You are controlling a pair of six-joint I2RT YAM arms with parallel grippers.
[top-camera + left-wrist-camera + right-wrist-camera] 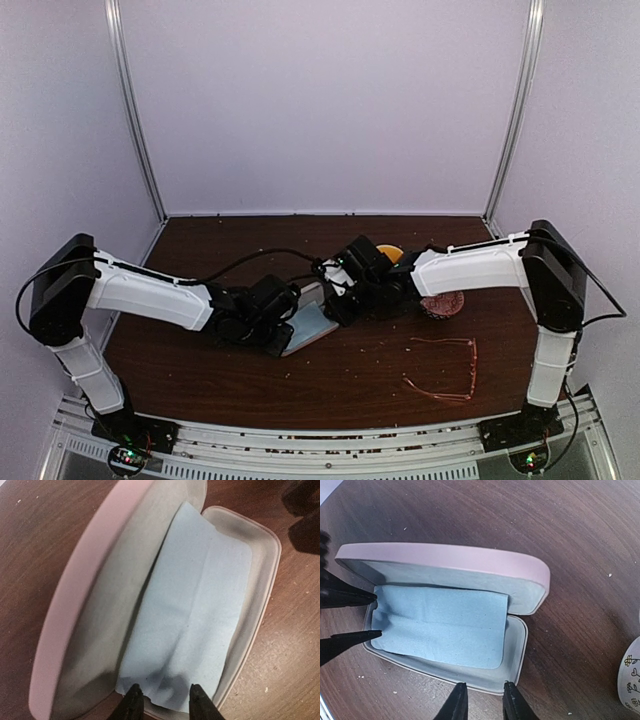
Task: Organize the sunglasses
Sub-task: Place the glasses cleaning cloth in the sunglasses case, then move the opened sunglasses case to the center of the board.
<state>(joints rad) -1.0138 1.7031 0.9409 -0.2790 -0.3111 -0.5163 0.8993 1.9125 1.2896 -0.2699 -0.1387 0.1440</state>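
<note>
At case [445, 557], left gripper [163, 700], right gripper [483, 702] ajar

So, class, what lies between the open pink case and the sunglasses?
Nothing but bare table with a few light specks separates the case and the sunglasses; the top view shows it.

On my overhead feed the booth walls [320, 100] glow a soft, even lavender while the dark surface [350, 370] stays dim, so the sunglasses [445, 370] at four o'clock read faint. My left wrist feed is soft: the pink case [75, 605] smears out of focus at nine o'clock, grey shadow pooling inside, and the left claw [162, 702] at six o'clock is a black silhouette.
</note>
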